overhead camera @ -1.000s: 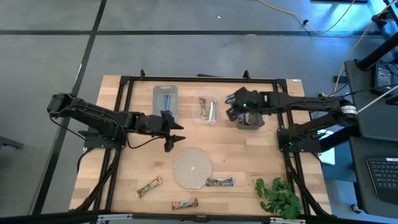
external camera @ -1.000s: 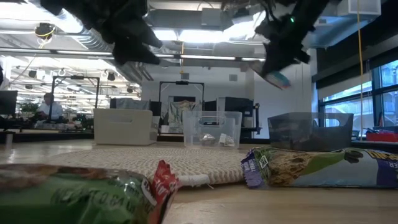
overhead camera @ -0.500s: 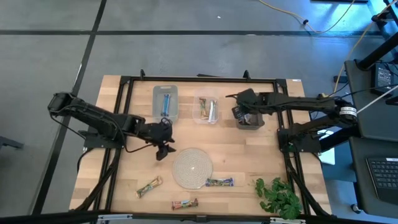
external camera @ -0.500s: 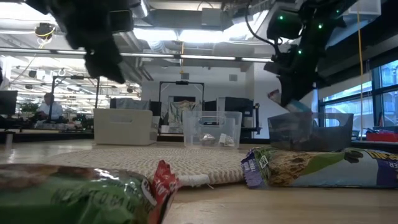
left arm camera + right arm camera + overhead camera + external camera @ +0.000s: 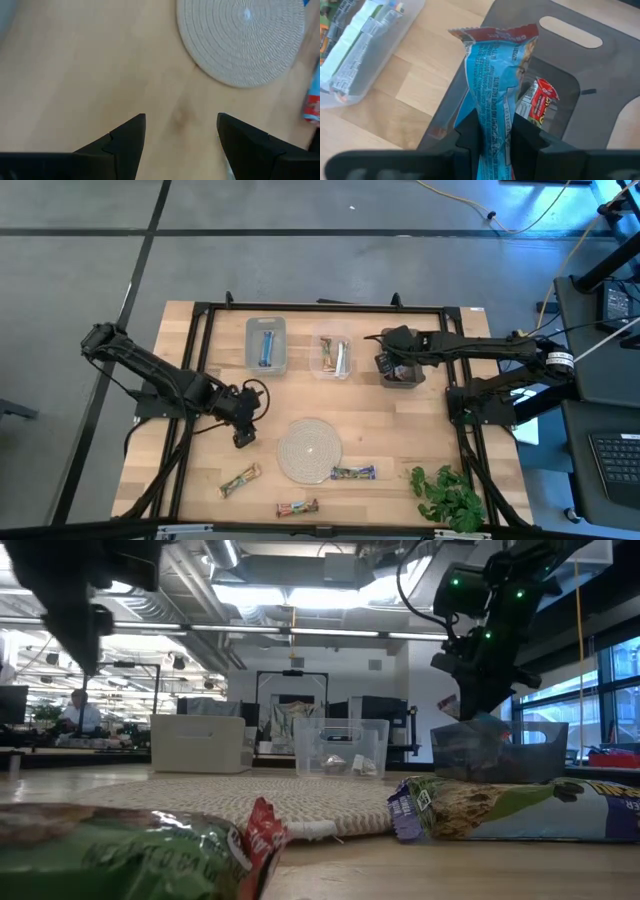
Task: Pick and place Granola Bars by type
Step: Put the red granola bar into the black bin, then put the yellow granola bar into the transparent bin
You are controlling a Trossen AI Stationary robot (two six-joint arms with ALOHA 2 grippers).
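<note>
While the right gripper (image 5: 495,135) hangs over the dark bin (image 5: 600,65), its jaws are clamped on a light-blue bar (image 5: 495,75) with a red crimped end, the wrapper standing up out of the grip and printed with white text. Just beyond the jaws, inside the bin, lies a red-wrapped bar (image 5: 540,102). Off to one side of the jaws sits a clear bin (image 5: 365,50) with green-and-white bars in it, close beside the dark bin on the tabletop (image 5: 430,65). From above, the right gripper (image 5: 392,360) sits at the dark bin (image 5: 400,375), with the clear bin (image 5: 334,357) next along and a grey bin (image 5: 266,345) holding a blue bar (image 5: 266,348) past that. The left gripper (image 5: 180,132) hovers over bare tabletop with its jaws apart and nothing between them; a round woven mat (image 5: 242,40) lies just ahead of them. In the high view the left gripper (image 5: 241,438) is beside the mat (image 5: 309,450), and three bars lie loose near it: a tan-green one (image 5: 240,479), a blue-ended one (image 5: 353,473) touching the mat's edge, and a reddish one (image 5: 297,507). A leafy sprig (image 5: 448,495) lies at the tabletop's corner, well apart from both jaws.
</note>
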